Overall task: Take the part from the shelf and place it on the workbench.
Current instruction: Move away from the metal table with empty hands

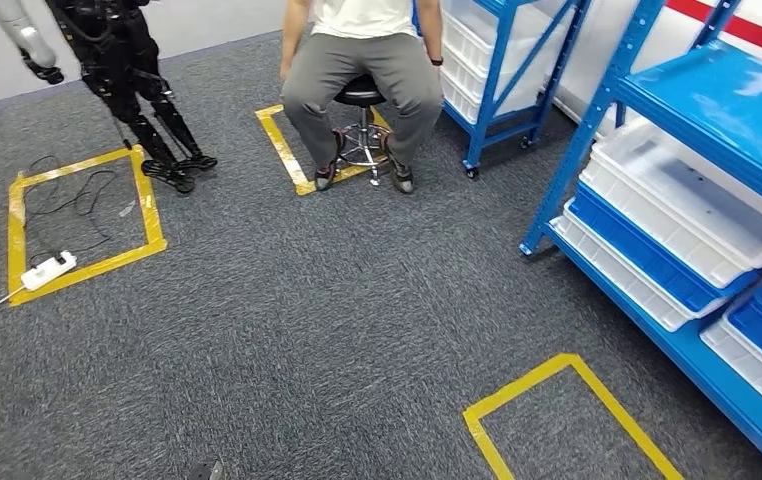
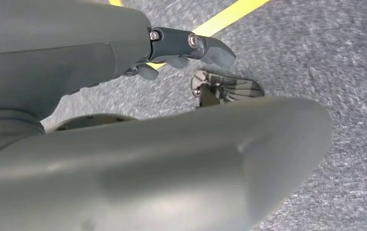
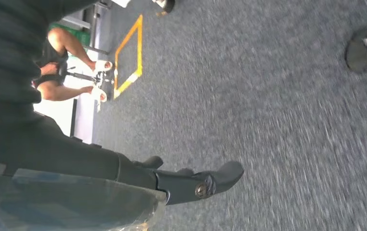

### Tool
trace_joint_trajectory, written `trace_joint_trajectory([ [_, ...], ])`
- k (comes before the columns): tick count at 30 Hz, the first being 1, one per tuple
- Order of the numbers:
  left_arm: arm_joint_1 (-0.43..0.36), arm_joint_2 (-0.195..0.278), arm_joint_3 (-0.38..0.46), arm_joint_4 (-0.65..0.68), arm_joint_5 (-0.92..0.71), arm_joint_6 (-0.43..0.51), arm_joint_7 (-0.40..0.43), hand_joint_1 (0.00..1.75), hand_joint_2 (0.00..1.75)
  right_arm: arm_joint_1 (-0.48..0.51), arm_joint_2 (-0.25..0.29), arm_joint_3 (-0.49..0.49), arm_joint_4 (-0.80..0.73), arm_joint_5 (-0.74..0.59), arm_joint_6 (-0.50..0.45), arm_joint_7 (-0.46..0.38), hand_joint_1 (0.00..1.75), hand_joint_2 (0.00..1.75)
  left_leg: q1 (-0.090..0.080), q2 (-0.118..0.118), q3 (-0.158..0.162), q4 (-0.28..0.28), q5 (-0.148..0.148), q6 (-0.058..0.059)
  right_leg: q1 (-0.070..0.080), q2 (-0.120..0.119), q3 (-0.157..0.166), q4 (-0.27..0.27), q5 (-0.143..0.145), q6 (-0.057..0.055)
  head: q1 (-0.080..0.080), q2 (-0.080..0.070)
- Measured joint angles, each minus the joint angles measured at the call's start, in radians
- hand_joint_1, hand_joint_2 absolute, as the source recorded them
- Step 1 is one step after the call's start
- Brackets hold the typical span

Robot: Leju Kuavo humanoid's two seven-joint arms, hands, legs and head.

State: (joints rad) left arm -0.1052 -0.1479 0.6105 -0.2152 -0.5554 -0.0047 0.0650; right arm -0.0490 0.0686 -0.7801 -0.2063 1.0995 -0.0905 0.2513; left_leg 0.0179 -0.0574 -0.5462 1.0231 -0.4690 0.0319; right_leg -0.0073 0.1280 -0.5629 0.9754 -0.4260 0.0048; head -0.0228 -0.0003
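Nearest thing on the grey carpet (image 1: 337,330) is a yellow tape rectangle (image 1: 567,420) at the near right. Right beside it stands the blue shelf (image 1: 702,100), with clear and blue bins (image 1: 687,215) stacked on its lower level. The clear ones are open on top, but I can't tell which holds the part.

The left hand (image 2: 181,48) hangs over the carpet by a yellow tape line, fingers straight, nothing in it as far as I can see. The right hand (image 3: 196,183) hangs over carpet too, its dark fingers stretched out; something clear and shiny (image 3: 71,204) sits against its near side, and I can't tell if it's holding that.

Further out on the left, another tape square has a white power strip (image 1: 49,270) and black cable inside. Beyond that a person (image 1: 362,70) sits on a rolling stool (image 1: 362,130), another black robot's legs (image 1: 147,100) stand at the far left, and a second blue rack (image 1: 507,60) with white bins is at the back.
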Motion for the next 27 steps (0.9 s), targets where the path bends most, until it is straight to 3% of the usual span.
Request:
trace_joint_trajectory([
  [1, -0.001, 0.000, 0.000, 0.000, 0.000, -0.002, 0.000, 0.00, 0.00, 0.001, -0.003, -0.001, 0.000, 0.001, 0.002, -0.001, 0.00, 1.75, -0.001, 0.010, 0.002, -0.007, 0.004, 0.004, 0.000, 0.005, -0.004, -0.003, 0.002, 0.006, -0.001, 0.000],
  [3, -0.003, -0.001, 0.000, 0.000, 0.000, -0.005, 0.000, 0.00, 0.00, 0.003, -0.007, -0.004, 0.000, 0.002, 0.004, -0.001, 0.00, 1.75, -0.001, 0.031, 0.010, -0.029, 0.017, 0.015, 0.003, -0.033, -0.023, 0.020, -0.009, 0.012, 0.002, 0.000],
  [5, -0.001, -0.001, 0.000, 0.000, 0.000, -0.007, -0.001, 0.00, 0.00, 0.000, -0.011, -0.005, 0.000, 0.002, 0.004, -0.002, 0.00, 1.75, -0.002, 0.058, 0.014, -0.044, 0.026, 0.024, 0.002, -0.093, -0.075, 0.118, -0.059, 0.008, 0.006, 0.000],
  [7, 0.002, 0.000, 0.000, 0.000, 0.000, -0.008, -0.001, 0.00, 0.00, -0.002, -0.014, -0.005, 0.000, 0.002, 0.005, -0.003, 0.00, 1.75, -0.006, 0.087, 0.010, -0.045, 0.027, 0.026, -0.004, -0.113, -0.140, 0.247, -0.111, 0.010, 0.009, 0.000],
  [8, 0.002, 0.000, 0.000, 0.000, 0.000, -0.008, -0.001, 0.00, 0.00, -0.001, -0.016, -0.005, 0.000, 0.002, 0.005, -0.004, 0.00, 1.75, -0.007, 0.101, 0.009, -0.045, 0.026, 0.025, -0.007, -0.116, -0.154, 0.279, -0.119, 0.017, 0.009, 0.000],
  [9, 0.002, 0.000, 0.000, 0.000, 0.000, -0.009, -0.001, 0.00, 0.00, 0.000, -0.018, -0.005, 0.000, 0.002, 0.006, -0.004, 0.00, 1.75, -0.007, 0.115, 0.008, -0.044, 0.026, 0.024, -0.011, -0.120, -0.146, 0.269, -0.112, 0.027, 0.009, 0.000],
  [10, 0.002, 0.000, 0.000, 0.000, 0.000, -0.009, -0.001, 0.00, 0.00, 0.001, -0.020, -0.006, 0.000, 0.003, 0.007, -0.004, 0.00, 1.75, -0.007, 0.128, 0.009, -0.044, 0.025, 0.022, -0.015, -0.129, -0.115, 0.218, -0.092, 0.039, 0.009, 0.000],
  [12, 0.002, 0.000, 0.000, 0.000, 0.000, -0.010, -0.001, 0.00, 0.00, -0.001, -0.025, -0.006, 0.000, 0.006, 0.008, -0.004, 0.00, 1.75, -0.009, 0.151, 0.012, -0.041, 0.021, 0.012, -0.018, -0.176, -0.028, 0.070, -0.044, 0.054, 0.010, 0.000],
  [14, 0.001, 0.001, 0.001, 0.001, 0.000, -0.009, -0.002, 0.00, 0.00, -0.007, -0.027, -0.006, 0.000, 0.009, 0.011, -0.004, 0.00, 1.75, -0.014, 0.173, 0.020, -0.038, 0.014, -0.003, -0.014, -0.209, 0.014, -0.005, -0.021, 0.046, 0.008, 0.000],
  [16, -0.001, 0.002, 0.001, 0.001, 0.000, -0.009, -0.004, 0.00, 0.00, -0.008, -0.028, -0.006, 0.000, 0.010, 0.014, -0.004, 0.00, 1.75, -0.012, 0.195, 0.030, -0.039, 0.008, -0.018, -0.009, -0.192, 0.009, -0.009, -0.017, 0.026, 0.006, 0.000],
  [17, -0.003, 0.002, 0.001, 0.001, -0.001, -0.008, -0.004, 0.00, 0.00, -0.007, -0.028, -0.006, 0.000, 0.010, 0.015, -0.004, 0.00, 1.75, -0.007, 0.196, 0.033, -0.036, 0.003, -0.025, -0.013, -0.179, 0.011, -0.010, -0.016, 0.017, 0.006, 0.000],
  [19, -0.004, 0.002, 0.001, 0.001, -0.005, -0.008, -0.006, 0.00, 0.00, -0.007, -0.029, -0.007, 0.000, 0.010, 0.016, -0.003, 0.00, 1.75, 0.001, 0.150, 0.017, 0.016, -0.037, -0.036, -0.021, -0.153, 0.015, -0.013, -0.009, 0.000, 0.003, 0.000],
  [21, 0.000, 0.003, 0.001, 0.002, -0.008, -0.008, -0.006, 0.00, 0.00, -0.009, -0.029, -0.008, 0.000, 0.010, 0.017, -0.003, 0.00, 1.75, 0.005, 0.085, -0.033, 0.140, -0.110, -0.040, -0.020, -0.126, 0.015, -0.012, -0.004, -0.011, -0.001, 0.000],
  [22, 0.003, 0.004, 0.001, 0.002, -0.009, -0.008, -0.006, 0.00, 0.00, -0.009, -0.028, -0.008, 0.000, 0.010, 0.018, -0.002, 0.00, 1.75, 0.005, 0.070, -0.064, 0.204, -0.137, -0.040, -0.016, -0.111, 0.014, -0.011, -0.003, -0.014, -0.002, 0.000],
  [23, 0.005, 0.004, 0.001, 0.003, -0.010, -0.008, -0.005, 0.00, 0.00, -0.009, -0.027, -0.009, 0.000, 0.010, 0.018, -0.002, 0.00, 1.75, 0.005, 0.064, -0.085, 0.244, -0.146, -0.038, -0.011, -0.095, 0.014, -0.011, -0.003, -0.015, -0.002, 0.000],
  [24, 0.005, 0.004, 0.001, 0.004, -0.010, -0.007, -0.005, 0.00, 0.00, -0.008, -0.027, -0.010, 0.000, 0.009, 0.019, -0.002, 0.00, 1.75, 0.004, 0.060, -0.092, 0.249, -0.134, -0.035, -0.007, -0.078, 0.015, -0.010, -0.003, -0.015, -0.002, 0.000],
  [25, 0.006, 0.004, 0.000, 0.005, -0.011, -0.007, -0.005, 0.00, 0.00, -0.007, -0.026, -0.011, 0.000, 0.008, 0.019, -0.001, 0.00, 1.75, 0.004, 0.056, -0.082, 0.214, -0.102, -0.029, -0.004, -0.062, 0.017, -0.009, -0.003, -0.015, -0.002, 0.000],
  [27, 0.005, 0.006, 0.000, 0.006, -0.013, -0.007, -0.005, 0.00, 0.00, -0.007, -0.024, -0.012, 0.000, 0.006, 0.019, -0.001, 0.00, 1.75, 0.003, 0.023, -0.029, 0.084, -0.026, -0.012, 0.000, -0.033, 0.019, -0.008, -0.002, -0.015, 0.000, 0.000],
])
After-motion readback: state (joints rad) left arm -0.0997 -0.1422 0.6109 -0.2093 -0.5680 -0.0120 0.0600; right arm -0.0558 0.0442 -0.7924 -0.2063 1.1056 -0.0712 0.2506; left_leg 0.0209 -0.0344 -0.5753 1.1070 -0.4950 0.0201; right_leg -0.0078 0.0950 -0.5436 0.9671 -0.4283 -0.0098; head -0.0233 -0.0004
